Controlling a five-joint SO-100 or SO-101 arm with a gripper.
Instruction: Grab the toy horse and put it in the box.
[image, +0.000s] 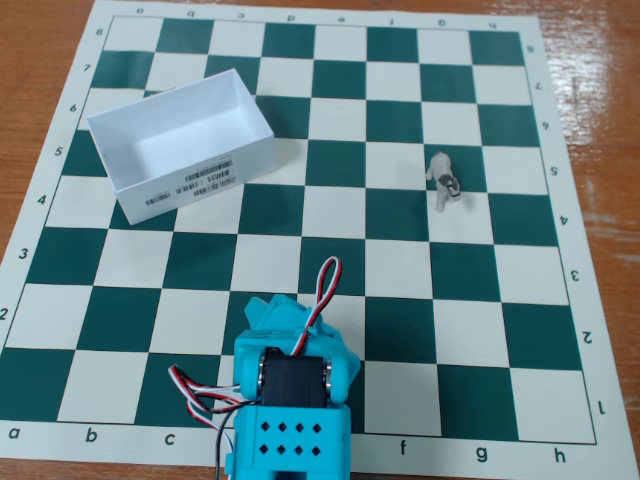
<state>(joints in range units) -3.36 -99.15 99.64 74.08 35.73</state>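
- The toy horse (443, 178) stands upright on the chessboard (400, 300), right of centre and towards the far side, straddling a dark and a pale square.
- I judge it light, rigid and smooth plastic, easily toppled; its thin legs look like poor grip points, so I would pinch across the body.
- The box (180, 145), white and open-topped, sits far left, well apart from the horse, empty as far as I can see.
- My pincer (268, 312) is folded low at the near edge, nothing in it; whether it is spread or pressed together I cannot tell.
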